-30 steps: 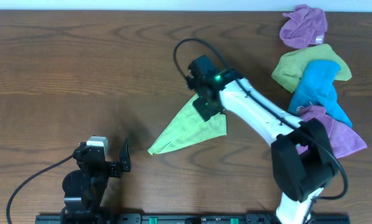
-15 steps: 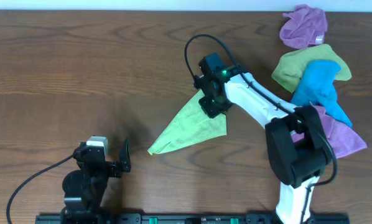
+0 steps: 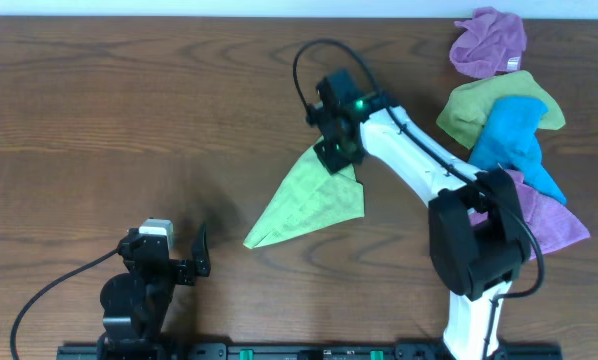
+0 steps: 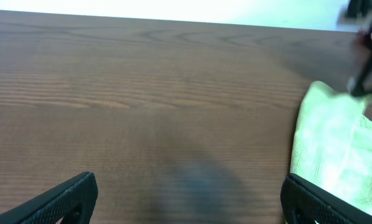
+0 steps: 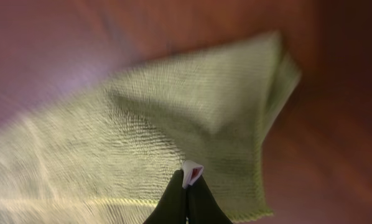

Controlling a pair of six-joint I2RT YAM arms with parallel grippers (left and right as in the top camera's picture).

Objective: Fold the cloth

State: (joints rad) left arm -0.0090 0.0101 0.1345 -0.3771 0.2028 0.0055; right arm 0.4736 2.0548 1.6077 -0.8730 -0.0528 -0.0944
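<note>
The right arm (image 3: 409,160) is white with black joints, black cable (image 3: 319,43), seemingly 2 green lights (image 3: 357,103).

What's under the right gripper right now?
The cloth: its top corner is pinched in the shut right gripper. Overhead, the gripper hides that corner, and the cloth covers the table beneath.

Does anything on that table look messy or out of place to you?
The cloth lies as a lopsided triangle, askew to the table edges, its top corner pinched by the right gripper. At the far right, other cloths sit in a crumpled, overlapping heap. Nothing looks spilled or damaged.
</note>
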